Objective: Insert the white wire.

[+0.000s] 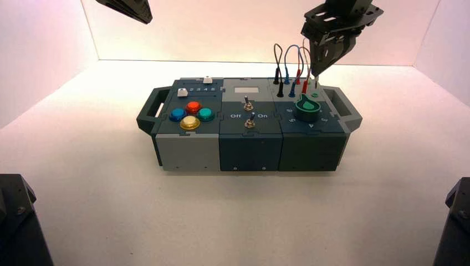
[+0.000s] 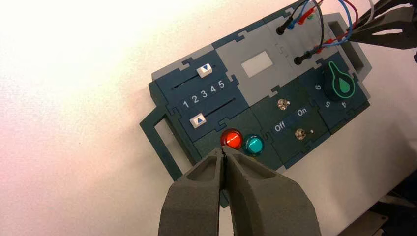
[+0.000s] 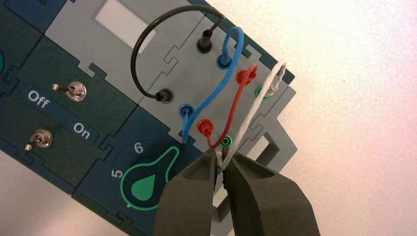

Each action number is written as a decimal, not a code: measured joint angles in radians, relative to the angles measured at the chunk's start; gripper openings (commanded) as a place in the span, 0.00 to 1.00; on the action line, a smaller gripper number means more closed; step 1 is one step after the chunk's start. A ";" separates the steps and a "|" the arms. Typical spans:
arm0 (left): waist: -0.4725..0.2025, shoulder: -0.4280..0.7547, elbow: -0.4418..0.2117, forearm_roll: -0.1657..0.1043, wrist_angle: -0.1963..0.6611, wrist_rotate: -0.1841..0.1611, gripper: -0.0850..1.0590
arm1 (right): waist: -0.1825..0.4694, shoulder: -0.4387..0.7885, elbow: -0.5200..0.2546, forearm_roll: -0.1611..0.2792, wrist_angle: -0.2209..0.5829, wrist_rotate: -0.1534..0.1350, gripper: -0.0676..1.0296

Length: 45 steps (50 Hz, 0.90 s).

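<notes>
The table (image 1: 238, 221) is pale and smooth, lit strongly, with a pinkish tint. A light back wall (image 1: 221, 33) rises at 12 o'clock, and side walls (image 1: 39, 44) stand at 9 and 3 o'clock. The box (image 1: 191, 152) is on the table. The white wire (image 3: 253, 108) is at the box's 1 o'clock part; it looks thin, slightly twisted, and makes a raised arch. Its one pale plug (image 3: 272, 89) is at the far green socket (image 3: 260, 91). Its other end is in the right hand (image 3: 220, 164), which is closed on it near the near green socket (image 3: 226, 141). Beside the wire is the red wire (image 3: 236, 105). The left hand (image 2: 222, 152) waits at 11 o'clock from the box, closed and holding nothing.
</notes>
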 measured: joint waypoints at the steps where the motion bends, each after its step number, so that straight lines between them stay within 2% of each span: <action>1: 0.002 0.000 0.000 0.002 0.000 -0.002 0.05 | 0.000 0.000 0.003 0.000 -0.006 0.000 0.04; 9: 0.000 0.000 0.000 0.000 0.000 0.000 0.05 | -0.002 0.002 0.011 -0.003 -0.035 0.000 0.04; 28: 0.002 0.000 0.002 0.002 0.000 0.000 0.05 | -0.003 0.051 0.012 -0.035 -0.049 0.002 0.04; 45: 0.002 -0.002 0.002 0.000 0.000 0.000 0.05 | -0.008 0.057 0.012 -0.044 -0.075 0.002 0.04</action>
